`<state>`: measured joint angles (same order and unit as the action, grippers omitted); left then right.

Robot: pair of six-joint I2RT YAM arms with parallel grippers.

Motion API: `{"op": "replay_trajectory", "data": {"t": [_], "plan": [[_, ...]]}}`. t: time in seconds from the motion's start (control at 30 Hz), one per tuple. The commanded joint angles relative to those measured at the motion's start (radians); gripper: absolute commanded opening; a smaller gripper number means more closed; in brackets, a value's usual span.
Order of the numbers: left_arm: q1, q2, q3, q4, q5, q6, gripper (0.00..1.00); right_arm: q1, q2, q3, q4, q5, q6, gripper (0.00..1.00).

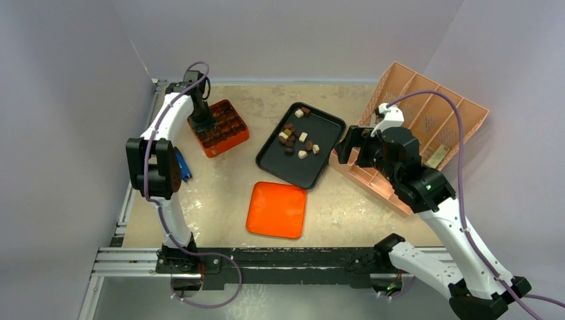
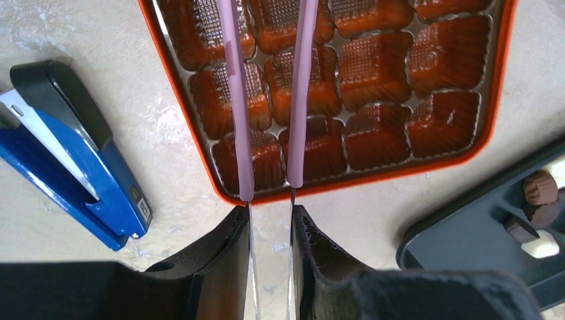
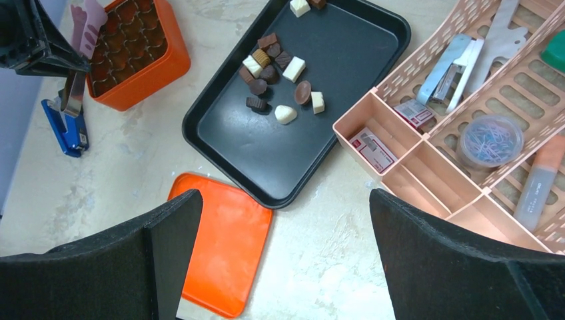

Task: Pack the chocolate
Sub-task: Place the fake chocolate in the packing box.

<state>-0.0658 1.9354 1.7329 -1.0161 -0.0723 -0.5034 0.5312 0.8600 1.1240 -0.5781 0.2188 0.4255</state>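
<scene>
- A pair of pink-tipped metal tongs point(image 2: 237, 100) is grasped by the left gripper point(image 2: 270, 220). Its black fingers are clenched on the two thin metal blades, and a narrow gap shows between the blades.
- The pink tips are seen over several rows of moulded cavities of the orange compartmented box point(image 2: 400, 173), which sits in the upper left of the overhead frame. Whether a cavity is touched cannot be told.
- The small dark brown, mid brown and cream-white chocolate pieces point(image 3: 280, 73) are clustered loosely in the upper half of the black rectangular tray point(image 3: 266, 160). The tray is set at a slant in the middle of the overhead frame, just right of the box.
- The right gripper point(image 3: 283, 200) is released, with its fingers spread wide apart. It is held above the bench point(image 3: 320, 267), beside the right edge of the tray in the overhead frame.
- A flat orange lid with rounded corners point(image 3: 223, 247) is laid on the bench just below the tray.
- A blue stapler point(image 2: 73, 153) is laid left of the box.
- A pink slatted plastic organiser point(image 3: 426, 173) holding stationery is placed at the right of the frame, beside the tray.
</scene>
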Motion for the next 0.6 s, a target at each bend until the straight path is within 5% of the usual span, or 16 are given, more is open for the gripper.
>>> {"op": "replay_trajectory", "data": {"t": [0.0,0.57], "plan": [[0.021,0.025,0.058,0.046,-0.003,0.026,0.20,0.004,0.010,0.034,0.032,0.019,-0.009,0.98],[0.025,0.078,0.110,0.037,-0.005,0.044,0.31,0.004,0.025,0.001,0.072,0.049,-0.027,0.98]]}}
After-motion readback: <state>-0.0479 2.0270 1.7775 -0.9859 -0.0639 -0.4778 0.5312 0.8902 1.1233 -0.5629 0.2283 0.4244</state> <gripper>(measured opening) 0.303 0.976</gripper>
